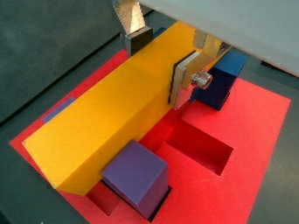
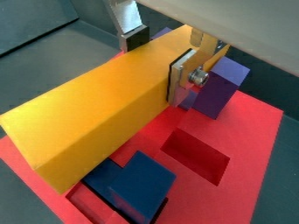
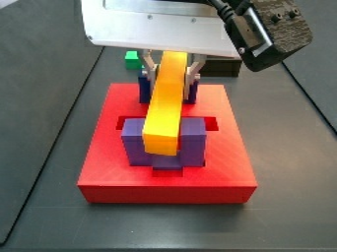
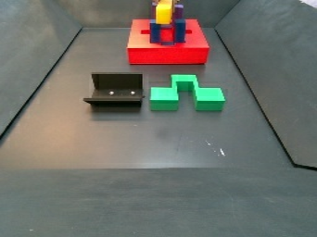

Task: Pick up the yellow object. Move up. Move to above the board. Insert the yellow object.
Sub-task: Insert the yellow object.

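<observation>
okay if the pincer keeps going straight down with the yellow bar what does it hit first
Most likely the low middles of the purple and blue blocks. The pincer is shut on the yellow object, which hangs between the posts, so the bar's underside should meet those first; depth is unclear.

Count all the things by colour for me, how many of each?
Yellow: 1, the yellow object, held in the gripper above the board
Red: 1, the board
Green: 1, the green stepped block
Black: 1, the fixture
Purple: 1, the block in the board
Blue: 1, the block in the board
Total: 6
</observation>
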Controlling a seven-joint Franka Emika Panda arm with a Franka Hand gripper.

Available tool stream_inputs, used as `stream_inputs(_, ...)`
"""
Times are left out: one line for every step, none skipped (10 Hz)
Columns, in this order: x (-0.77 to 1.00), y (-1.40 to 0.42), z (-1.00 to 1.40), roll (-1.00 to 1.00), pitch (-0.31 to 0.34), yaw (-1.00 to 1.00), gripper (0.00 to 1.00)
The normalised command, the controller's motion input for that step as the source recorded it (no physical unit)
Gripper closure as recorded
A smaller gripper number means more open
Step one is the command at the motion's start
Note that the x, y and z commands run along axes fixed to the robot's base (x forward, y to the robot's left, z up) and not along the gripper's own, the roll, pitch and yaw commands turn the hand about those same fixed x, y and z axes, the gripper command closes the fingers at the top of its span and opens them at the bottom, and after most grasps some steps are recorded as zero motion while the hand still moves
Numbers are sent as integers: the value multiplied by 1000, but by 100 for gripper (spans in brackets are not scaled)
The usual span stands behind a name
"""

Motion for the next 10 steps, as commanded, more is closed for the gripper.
stream_inputs(-63, 0, -283, 51, 0, 0, 100)
stream_inputs(0, 0, -291, 40, 0, 0, 100)
stream_inputs(-6, 0, -277, 56, 16, 0, 100)
stream_inputs(-94, 0, -149, 51, 31, 0, 100)
stream_inputs(-123, -117, -69, 266, 146, 243, 100)
stream_inputs(0, 0, -131, 119, 99, 160, 100)
stream_inputs(23, 0, 0, 0, 0, 0, 100)
stream_inputs(20, 0, -126, 0, 0, 0, 100)
stream_inputs(34, 0, -180, 84, 63, -157, 100)
stream_inputs(0, 0, -143, 119, 121, -251, 100)
